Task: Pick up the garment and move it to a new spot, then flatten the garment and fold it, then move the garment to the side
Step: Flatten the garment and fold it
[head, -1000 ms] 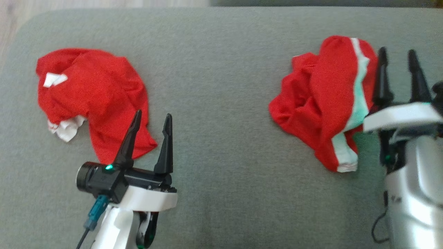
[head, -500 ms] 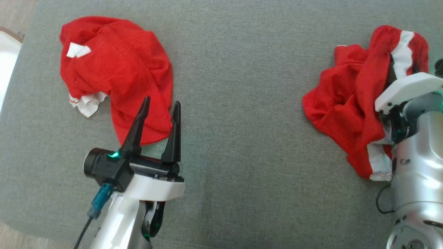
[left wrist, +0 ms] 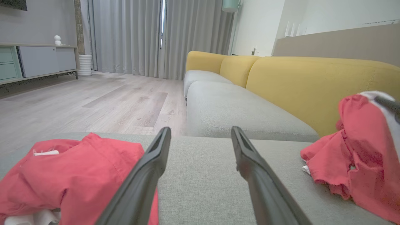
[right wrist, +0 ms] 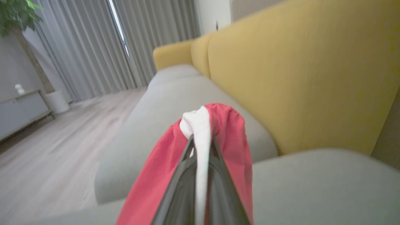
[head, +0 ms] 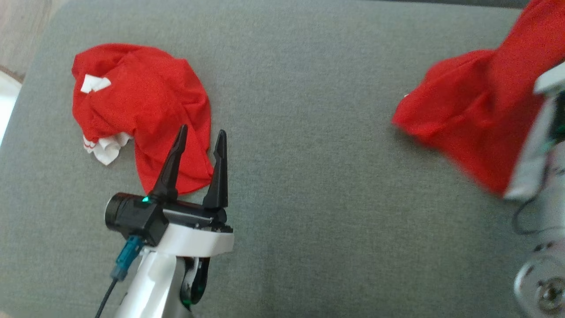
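**Grey cushion (head: pixel 309 198), garment (head: pixel 472 115) pinched at the right**

Broad grey upholstery across the head view, with a strip of wood floor (head: pixel 22 26) at the upper left corner. Beyond it, through the wrist views, a yellow sofa back (right wrist: pixel 297 78) over grey seats, and long grey curtains (left wrist: pixel 134 37).

At the far right of the head view, red garment bunched against the right arm, blurred along its lower edge. Through the right wrist view, right gripper (right wrist: pixel 201 142) with fingers pressed together on the garment's white band, red cloth draped down both sides of them. From the left wrist view, same garment at the right edge, drawn upward at its white-trimmed end. Lower folds near or on the cushion; cannot tell which.

Lower left of the head view, left gripper (head: pixel 201 129) with fingers spread wide and nothing between them, tips at the near edge of a second red heap (head: pixel 145 101). Touching it or just above, cannot tell. Heap crumpled on the cushion, white tag near its top, white trim at its left side, well apart from the pinched garment.
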Robot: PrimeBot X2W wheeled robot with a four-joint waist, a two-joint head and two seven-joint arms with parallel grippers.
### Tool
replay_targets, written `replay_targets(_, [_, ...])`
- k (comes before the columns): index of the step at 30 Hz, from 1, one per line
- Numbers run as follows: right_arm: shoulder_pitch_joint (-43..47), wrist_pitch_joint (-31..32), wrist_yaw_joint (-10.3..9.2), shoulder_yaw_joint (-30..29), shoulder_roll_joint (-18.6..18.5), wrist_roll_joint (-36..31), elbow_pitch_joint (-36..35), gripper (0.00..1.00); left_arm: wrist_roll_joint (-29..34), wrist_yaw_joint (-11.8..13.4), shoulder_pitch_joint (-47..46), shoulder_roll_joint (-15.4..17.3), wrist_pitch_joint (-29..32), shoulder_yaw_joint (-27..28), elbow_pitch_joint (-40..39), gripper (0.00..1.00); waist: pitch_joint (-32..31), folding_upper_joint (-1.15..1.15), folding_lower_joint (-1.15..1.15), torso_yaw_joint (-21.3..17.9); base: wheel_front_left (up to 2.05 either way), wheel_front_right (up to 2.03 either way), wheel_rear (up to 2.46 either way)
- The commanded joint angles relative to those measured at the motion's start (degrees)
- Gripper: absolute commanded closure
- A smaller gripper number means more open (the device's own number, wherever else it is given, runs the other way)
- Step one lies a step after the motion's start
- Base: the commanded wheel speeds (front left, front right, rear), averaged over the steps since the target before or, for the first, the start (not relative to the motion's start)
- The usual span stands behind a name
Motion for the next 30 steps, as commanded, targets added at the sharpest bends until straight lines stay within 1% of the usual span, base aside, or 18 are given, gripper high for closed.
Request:
replay_targets(1, [-3.9, -0.8, -0.04, 2.1, -1.0, -0.9, -3.2, 1.00, -0.1, 0.4, -0.4, 0.2, -0.4, 1.8, -1.9, 0.00, -1.4, 0.00, 0.00, -0.7, 0.00, 0.00, 0.00])
replay_targets(3, [-5.2, -0.9, -0.04, 4.6, -2.2, -1.7, -5.6, 1.00, -0.1, 0.4, 0.2, 0.2, -0.4, 1.9, -2.0, 0.00, -2.6, 0.00, 0.00, -0.9, 0.00, 0.00, 0.00])
replay_targets(5, [-5.8, -0.5, -0.04, 8.4, -3.1, -2.4, -8.2, 1.00, -0.1, 0.5, 1.0, 0.2, -0.4, 2.0, -2.1, 0.00, -3.9, 0.00, 0.00, -1.0, 0.00, 0.00, 0.00])
replay_targets(7, [-5.1, 0.8, -0.04, 12.6, -2.9, -2.3, -10.9, 1.00, -0.1, 0.6, 1.8, 0.2, -0.4, 2.2, -2.2, 0.00, -5.0, 0.00, 0.00, -0.9, 0.00, 0.00, 0.00])
replay_targets(10, [-1.6, 4.0, -0.04, 20.5, -2.4, -1.1, -13.7, 1.00, -0.2, 0.6, 3.0, 0.2, -0.4, 2.7, -2.5, 0.00, -6.1, 0.00, 0.00, -0.7, 0.00, 0.00, 0.00])
replay_targets(13, [3.5, 6.9, -0.04, 29.0, -2.3, 2.0, -14.4, 1.00, -0.1, 0.4, 3.4, 0.2, -0.4, 3.0, -2.8, 0.00, -6.3, 0.00, 0.00, 0.1, 0.00, 0.00, 0.00])
replay_targets(15, [7.2, 8.3, -0.04, 34.2, -2.4, 4.6, -13.3, 1.00, -0.1, 0.2, 3.3, 0.2, -0.4, 3.5, -3.2, 0.00, -6.1, 0.00, 0.00, 0.9, 0.00, 0.00, 0.00])
replay_targets(17, [10.4, 9.0, -0.04, 39.6, -1.6, 7.9, -11.2, 1.00, 0.3, -0.2, 3.0, 0.2, -0.4, 3.9, -3.4, 0.00, -5.7, 0.00, 0.00, 1.6, 0.00, 0.00, 0.00])
replay_targets(22, [14.4, 8.6, -0.04, 52.7, 0.4, 14.7, -3.1, 1.00, 0.7, -0.8, 2.6, 0.2, -0.4, 3.5, -2.9, 0.00, -5.0, 0.00, 0.00, 3.3, 0.00, 0.00, 0.00])
replay_targets(23, [14.6, 8.2, -0.04, 54.7, 0.6, 15.8, -1.5, 0.43, 0.5, -0.7, 2.5, 0.2, -0.4, 3.3, -2.9, 0.00, -5.0, 0.00, 0.00, 3.6, 0.00, 0.00, 0.00])
replay_targets(24, [14.6, 7.7, -0.04, 56.4, 0.9, 17.0, -0.1, 0.00, 0.4, -0.6, 2.5, 0.2, -0.4, 3.0, -2.8, 0.00, -4.9, 0.00, 0.00, 3.9, 0.00, 0.00, 0.00])
replay_targets(27, [13.7, 6.0, -0.04, 60.4, 1.2, 19.1, 3.0, 0.00, 0.2, -0.3, 2.5, 0.2, -0.4, 2.6, -2.8, 0.00, -4.9, 0.00, 0.00, 4.2, 0.00, 0.00, 0.00])
replay_targets(30, [12.6, 3.7, -0.04, 61.5, 1.2, 20.5, 4.2, 0.00, 0.3, 0.1, 2.8, 0.2, -0.4, 3.0, -2.9, 0.00, -5.0, 0.00, 0.00, 3.5, 0.00, 0.00, 0.00])
